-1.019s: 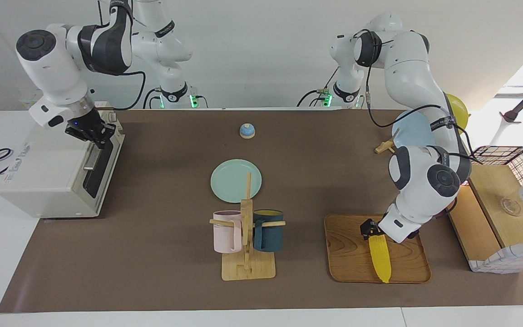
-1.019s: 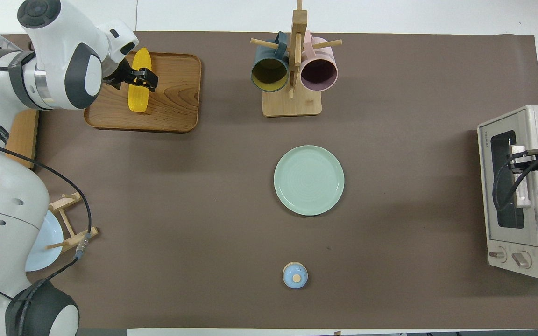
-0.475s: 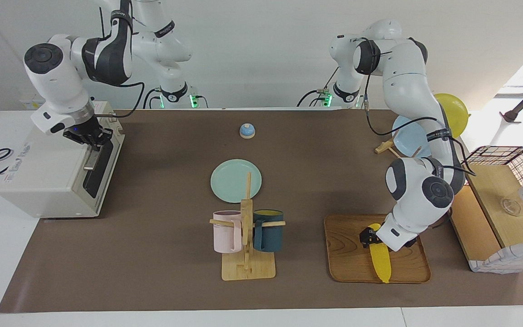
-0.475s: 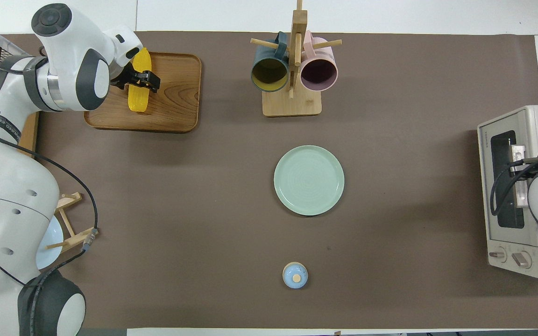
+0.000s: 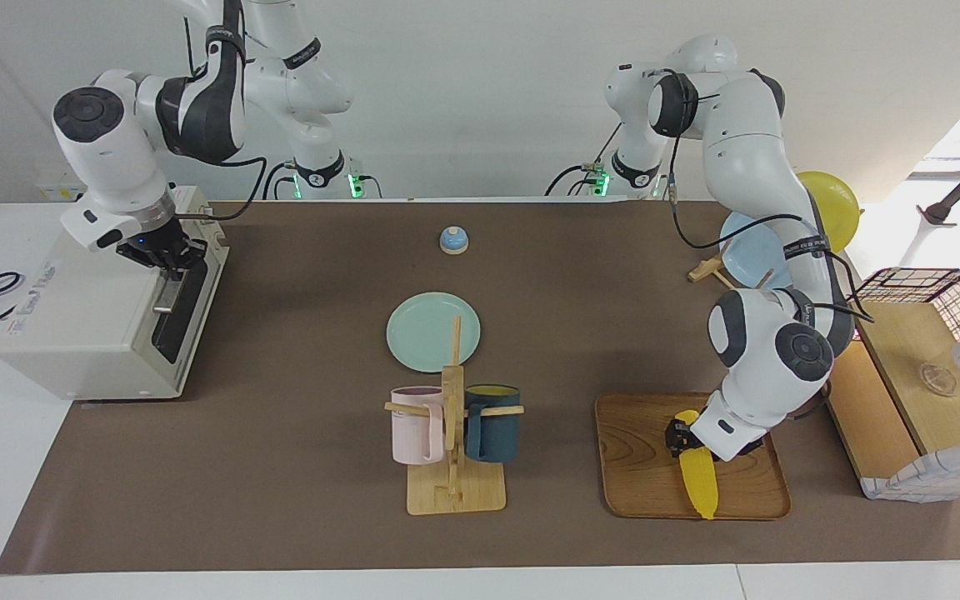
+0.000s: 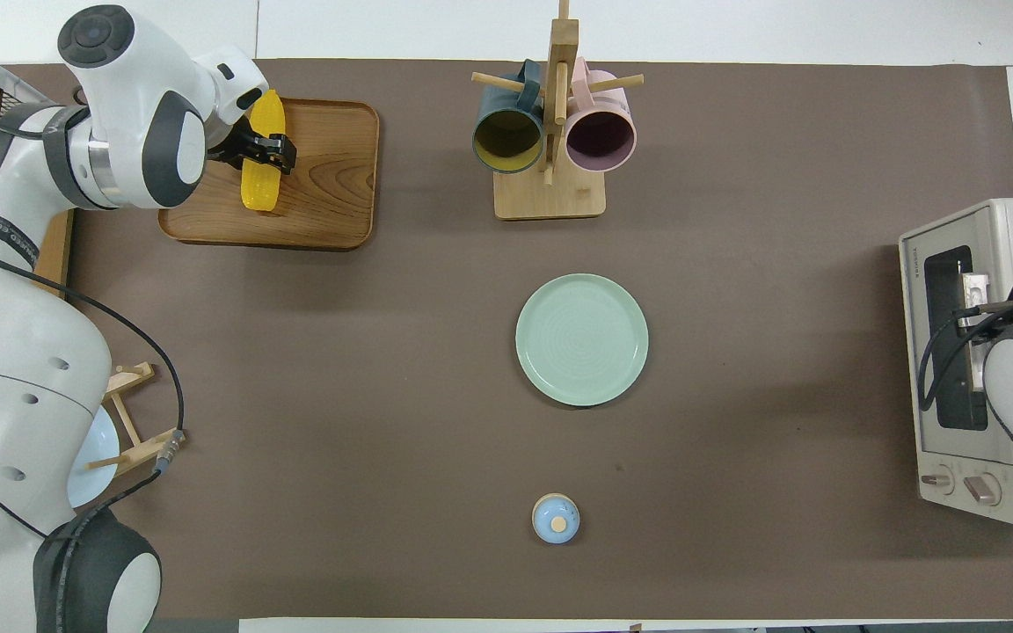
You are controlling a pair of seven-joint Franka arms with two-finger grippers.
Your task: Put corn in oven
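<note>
My left claw [image 5: 682, 438] was closing around the bright yellow, tapered plastic corn cob [image 5: 699, 481], near its thicker end while the cob lay on the brown wooden tray [image 5: 638, 467] beneath me; the tapered tip pointed away from my wrist toward the tray's outer rim. From above, my black fingers [image 6: 271, 151] straddled the cob crosswise, one on each flank.

My right claw [image 5: 165, 260] sat shut at the metal bar handle of the boxy cream-white toaster oven [image 5: 88, 325], far off toward the other end of the table from the corn; whether it truly gripped the bar or only rested on it, I could not tell.

To do this step well, I judged I should lift straight up until the cob cleared the tray's raised lip; the grip would sit off the middle, so the long free end might droop or swing, and a slow, level carry would suit it; the wooden mug rack [image 5: 452, 450] and the pale green plate [image 5: 433, 331] lay between me and the oven, so I should pass above them.

The oven door looked closed; its inside stayed hidden; my right claw was covered by its own arm from overhead.
</note>
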